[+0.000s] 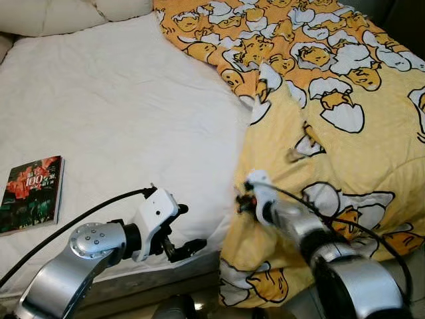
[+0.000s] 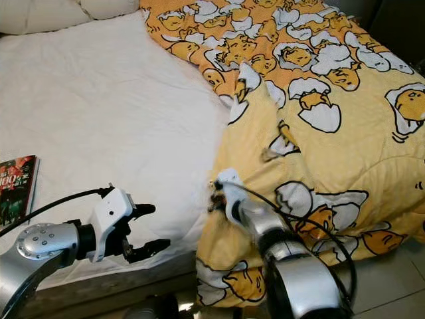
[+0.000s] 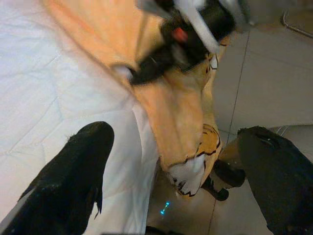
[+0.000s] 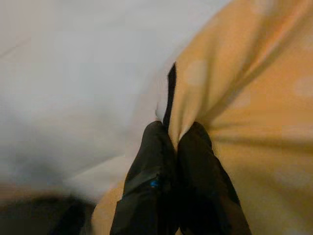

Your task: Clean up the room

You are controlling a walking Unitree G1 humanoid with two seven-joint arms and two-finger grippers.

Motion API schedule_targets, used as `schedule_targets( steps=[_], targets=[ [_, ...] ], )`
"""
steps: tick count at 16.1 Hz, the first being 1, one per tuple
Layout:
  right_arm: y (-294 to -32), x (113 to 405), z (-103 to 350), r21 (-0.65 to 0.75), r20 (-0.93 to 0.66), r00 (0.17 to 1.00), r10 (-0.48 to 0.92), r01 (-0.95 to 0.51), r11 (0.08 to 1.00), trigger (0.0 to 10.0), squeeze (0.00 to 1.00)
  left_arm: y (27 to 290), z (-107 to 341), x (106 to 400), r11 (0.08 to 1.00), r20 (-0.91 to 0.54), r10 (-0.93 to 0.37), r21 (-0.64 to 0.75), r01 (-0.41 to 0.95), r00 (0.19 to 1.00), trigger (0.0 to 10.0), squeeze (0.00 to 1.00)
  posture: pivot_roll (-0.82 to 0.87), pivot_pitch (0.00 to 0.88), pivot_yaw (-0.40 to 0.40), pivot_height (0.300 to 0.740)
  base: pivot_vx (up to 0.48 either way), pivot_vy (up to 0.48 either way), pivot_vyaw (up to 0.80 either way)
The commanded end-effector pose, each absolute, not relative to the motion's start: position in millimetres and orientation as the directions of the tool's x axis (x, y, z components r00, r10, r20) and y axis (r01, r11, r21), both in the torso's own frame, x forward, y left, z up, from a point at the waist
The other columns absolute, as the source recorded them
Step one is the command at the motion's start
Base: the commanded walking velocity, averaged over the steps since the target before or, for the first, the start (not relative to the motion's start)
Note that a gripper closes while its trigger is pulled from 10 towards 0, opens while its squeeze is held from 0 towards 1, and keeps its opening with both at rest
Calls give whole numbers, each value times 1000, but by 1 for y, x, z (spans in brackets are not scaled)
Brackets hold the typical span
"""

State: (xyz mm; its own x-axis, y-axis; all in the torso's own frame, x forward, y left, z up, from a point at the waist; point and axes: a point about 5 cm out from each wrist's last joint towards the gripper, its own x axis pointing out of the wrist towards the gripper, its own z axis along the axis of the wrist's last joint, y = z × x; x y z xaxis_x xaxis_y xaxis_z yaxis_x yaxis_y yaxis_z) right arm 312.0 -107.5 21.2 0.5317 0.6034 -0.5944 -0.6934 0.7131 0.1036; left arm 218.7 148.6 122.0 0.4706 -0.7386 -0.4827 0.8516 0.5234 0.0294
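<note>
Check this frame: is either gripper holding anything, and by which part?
The right gripper is shut on the quilt, pinching its edge beside the white sheet. The left gripper is open and holds nothing.

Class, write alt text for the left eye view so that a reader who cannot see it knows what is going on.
The robot's right gripper pinches the edge of a yellow cartoon-print blanket that covers the right side of a white bed. The left gripper, fingers open, hovers at the bed's near edge. A book lies on the sheet to the left.
</note>
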Motion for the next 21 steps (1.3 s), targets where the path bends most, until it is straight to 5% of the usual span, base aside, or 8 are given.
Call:
schedule_targets(
  steps=[1, 7, 14, 15, 16, 17, 18, 21],
  targets=[
    [-107, 293, 11, 140, -606, 371, 704, -821, 553, 0, 0, 150, 122, 219, 533, -479, -733, 36, 845, 483, 10000, 0, 73, 102, 58, 740, 0, 0, 0],
    [-153, 219, 36, 294, -432, 3, 902, -945, 144, 0, 0, 143, 122, 216, 526, -456, -751, 23, 850, 477, 10000, 0, 53, 83, 59, 740, 0, 0, 0],
    [-158, 187, 55, 307, -433, -34, 901, -945, 111, 0, 0, 142, 122, 220, 514, -455, -757, 30, 857, 470, 10000, 0, 52, 78, 70, 740, 0, 0, 0],
    [-158, 186, 54, 293, -449, -29, 893, -949, 117, 1529, 0, 143, 122, 219, 513, -456, -756, 31, 858, 469, 10000, 0, 53, 78, 70, 740, 0, 0, 0],
    [-157, 187, 51, 263, -475, -5, 880, -955, 137, 10000, 0, 143, 121, 219, 513, -458, -755, 32, 858, 468, 10000, 0, 54, 80, 71, 740, 0, 0, 0],
    [-156, 188, 50, 274, -484, 12, 875, -947, 164, 10000, 0, 143, 121, 219, 512, -460, -755, 31, 858, 468, 10000, 0, 56, 79, 71, 740, 0, 0, 0],
    [-156, 189, 49, 291, -490, 13, 872, -940, 177, 10000, 992, 144, 121, 219, 512, -462, -754, 31, 858, 467, 10000, 0, 56, 79, 71, 740, 0, 0, 0],
    [-156, 188, 49, 291, -494, 30, 869, -936, 198, 10000, 1000, 144, 121, 219, 513, -463, -753, 32, 858, 467, 10000, 0, 57, 79, 71, 740, 0, 0, 0]
  ],
)
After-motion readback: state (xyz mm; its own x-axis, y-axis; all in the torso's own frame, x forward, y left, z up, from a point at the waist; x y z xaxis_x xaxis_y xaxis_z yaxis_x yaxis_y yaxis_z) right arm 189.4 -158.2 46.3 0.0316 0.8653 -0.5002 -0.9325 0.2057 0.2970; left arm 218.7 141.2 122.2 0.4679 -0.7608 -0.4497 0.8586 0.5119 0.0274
